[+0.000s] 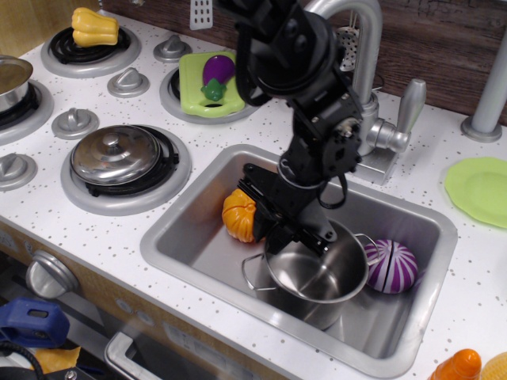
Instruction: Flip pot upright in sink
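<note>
The jaws (pixel 295 231) are pinching the far-left rim of the pot (pixel 317 273), and this grip seems to be what is holding it with its mouth facing up. The pot is sitting inside the sink (pixel 186 229), near the front wall, between the orange pumpkin (pixel 238 215) on its left and the purple striped vegetable (pixel 390 266) on its right. It is looking shiny and empty, almost level, with one thin wire handle (pixel 255 273) sticking out to the left and one to the right.

Toy play kitchen: speckled countertop (pixel 261 131), burner rings (pixel 127 170), knobs (pixel 75 123), sink (pixel 190 229) with faucet (pixel 356 47), plastic vegetables (pixel 215 73).
</note>
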You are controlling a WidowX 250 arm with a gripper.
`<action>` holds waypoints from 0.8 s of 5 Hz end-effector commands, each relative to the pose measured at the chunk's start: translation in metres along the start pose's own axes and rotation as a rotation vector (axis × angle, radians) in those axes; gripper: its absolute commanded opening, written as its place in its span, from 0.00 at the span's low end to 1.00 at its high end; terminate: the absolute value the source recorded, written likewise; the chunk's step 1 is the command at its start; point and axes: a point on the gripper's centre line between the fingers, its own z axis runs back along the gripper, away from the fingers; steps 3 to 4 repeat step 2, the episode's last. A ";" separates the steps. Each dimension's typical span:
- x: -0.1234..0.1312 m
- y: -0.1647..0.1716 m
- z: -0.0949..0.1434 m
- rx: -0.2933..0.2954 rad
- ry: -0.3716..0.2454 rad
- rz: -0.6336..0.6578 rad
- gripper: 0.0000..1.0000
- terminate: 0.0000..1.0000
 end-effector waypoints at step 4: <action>0.013 0.004 0.024 -0.003 -0.086 0.014 1.00 1.00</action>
